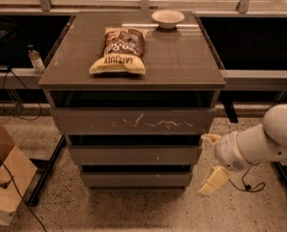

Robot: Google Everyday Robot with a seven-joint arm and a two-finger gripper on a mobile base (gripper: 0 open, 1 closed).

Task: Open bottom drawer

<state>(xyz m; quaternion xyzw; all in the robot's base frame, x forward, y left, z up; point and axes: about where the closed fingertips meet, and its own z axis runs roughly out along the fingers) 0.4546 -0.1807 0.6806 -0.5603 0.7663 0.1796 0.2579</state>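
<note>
The bottom drawer (136,179) is the slimmest grey-brown front at the foot of the cabinet, handleless, and flush with the fronts above. Above it are the mid-sized front (133,154) and the tallest front with white scratches (133,122). My gripper (212,162) is low at the cabinet's right side, level with the two lower drawers and just clear of the cabinet's corner. One pale finger (213,181) points down toward the floor, another (210,138) sits higher. The fingers stand apart, holding nothing.
A chip bag (119,50) and a white bowl (167,18) lie on the cabinet top. A cardboard box (5,178) stands on the floor at left. Cables (247,185) lie on the floor at right. A small bottle (35,59) stands on the left ledge.
</note>
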